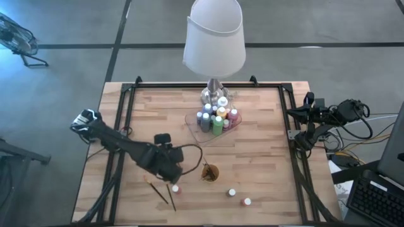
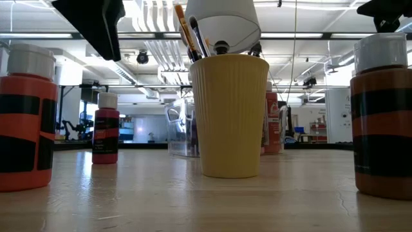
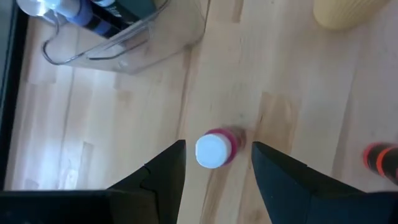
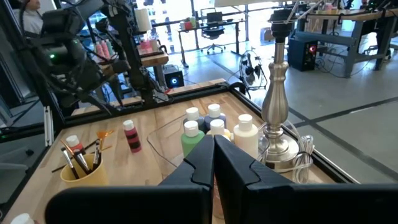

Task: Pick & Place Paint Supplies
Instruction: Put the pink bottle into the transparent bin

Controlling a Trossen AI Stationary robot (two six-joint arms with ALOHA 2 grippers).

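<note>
A pink paint bottle (image 3: 216, 149) with a white cap stands upright on the wooden table. My left gripper (image 3: 217, 147) is open above it, pointing steeply down, one finger on either side of the cap and touching nothing. In the high view this gripper (image 1: 174, 178) hovers just over the bottle (image 1: 176, 188), and two thin brushes (image 1: 162, 191) lie flat beside it. Two more bottles (image 1: 232, 192) (image 1: 246, 202) stand near the front edge. My right gripper (image 4: 214, 146) is shut and waits at the table's right edge (image 1: 308, 104).
A pale yellow cup (image 1: 209, 171) holding brushes stands just right of the pink bottle. A clear tray (image 1: 192, 121) with several bottles sits mid-table in front of a lamp (image 1: 214, 44). Bare wood lies to the left and along the front.
</note>
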